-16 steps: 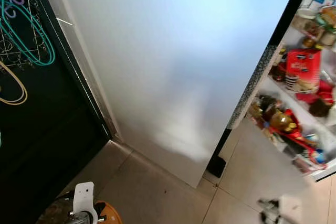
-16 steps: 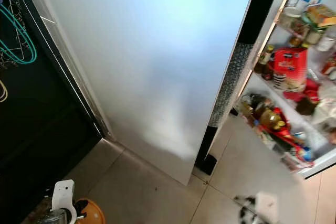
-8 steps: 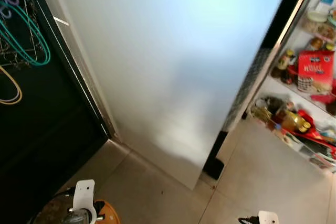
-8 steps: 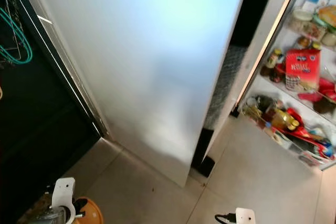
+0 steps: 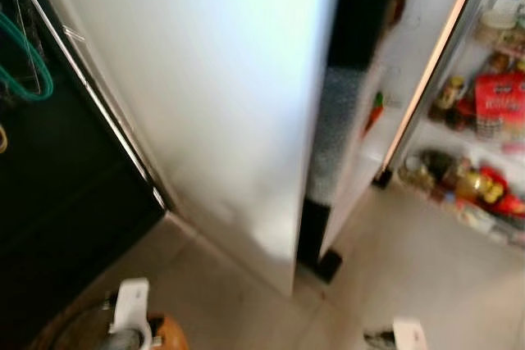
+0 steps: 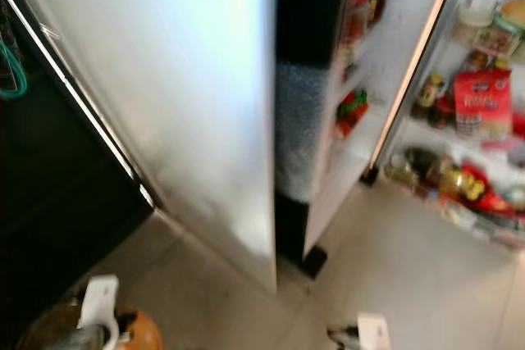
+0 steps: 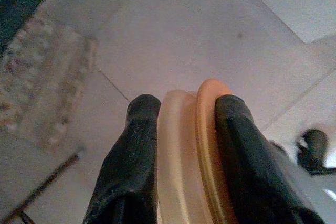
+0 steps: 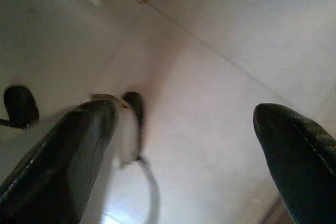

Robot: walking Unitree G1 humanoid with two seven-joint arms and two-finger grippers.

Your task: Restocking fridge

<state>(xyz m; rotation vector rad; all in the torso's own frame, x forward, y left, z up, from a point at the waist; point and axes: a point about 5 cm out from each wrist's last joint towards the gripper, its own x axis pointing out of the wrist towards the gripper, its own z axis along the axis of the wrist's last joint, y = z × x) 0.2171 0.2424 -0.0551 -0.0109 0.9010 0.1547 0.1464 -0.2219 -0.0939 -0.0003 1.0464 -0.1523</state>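
Open, fridge door [image 5: 205, 96]; left gripper [image 7: 184, 129] low, fingers clamping orange-lidded container [image 7: 197, 156]; right gripper [image 8: 184, 145] fingers spread.

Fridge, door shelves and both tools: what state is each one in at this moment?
Fridge door: swung open, its edge towards the camera.
Fridge interior: lit, a few items on its shelves.
Door shelves: full of bottles, jars and a red carton.
Left tool: shut on an orange and cream container.
Right tool: open, holding nothing, above the floor tiles.

Home kitchen; open stocked fridge [image 5: 484, 120], tiled floor [image 5: 418, 260]
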